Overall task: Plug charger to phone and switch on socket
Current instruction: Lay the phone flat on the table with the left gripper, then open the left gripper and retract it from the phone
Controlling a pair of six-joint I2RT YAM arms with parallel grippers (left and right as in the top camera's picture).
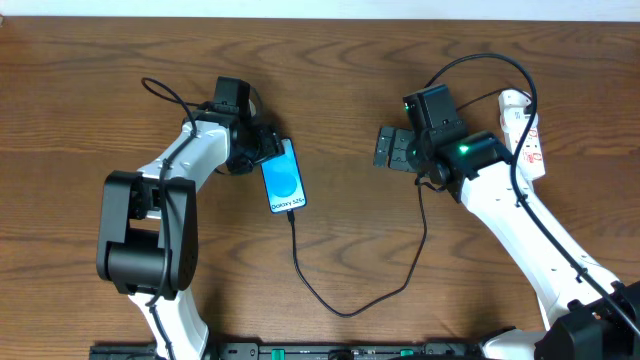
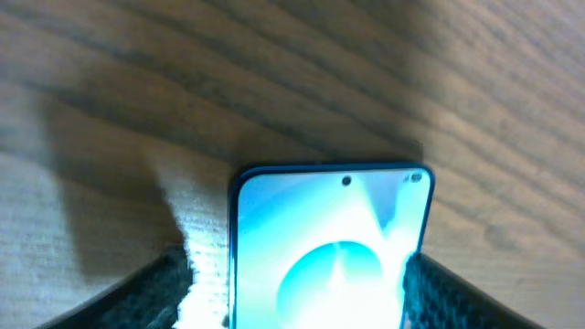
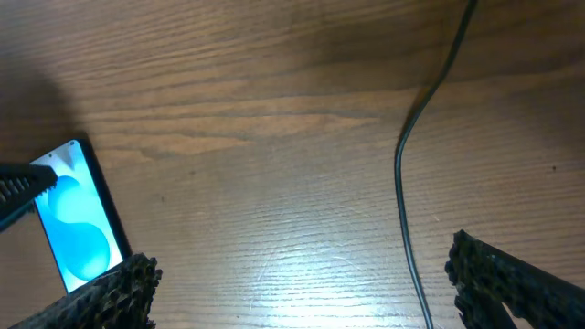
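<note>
Your left gripper point(image 1: 262, 150) straddles the top end of the phone point(image 1: 283, 177), jaws apart (a gap shows on one side). The charger point(image 1: 345, 308) reaches its lower edge. Your right gripper point(image 1: 392, 148) hangs wide open and empty, with the socket point(image 1: 527, 135) beyond that arm.

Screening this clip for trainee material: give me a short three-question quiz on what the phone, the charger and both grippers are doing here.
1. True or false: the right gripper is empty, jaws open.
2. The charger reaches which edge of the phone? A: the short edge lowest in the overhead view; B: the opposite short edge; C: a long side.
3. Open answer: what do the left gripper's jaws straddle?
Key: 1 true; 2 A; 3 the phone.
</note>
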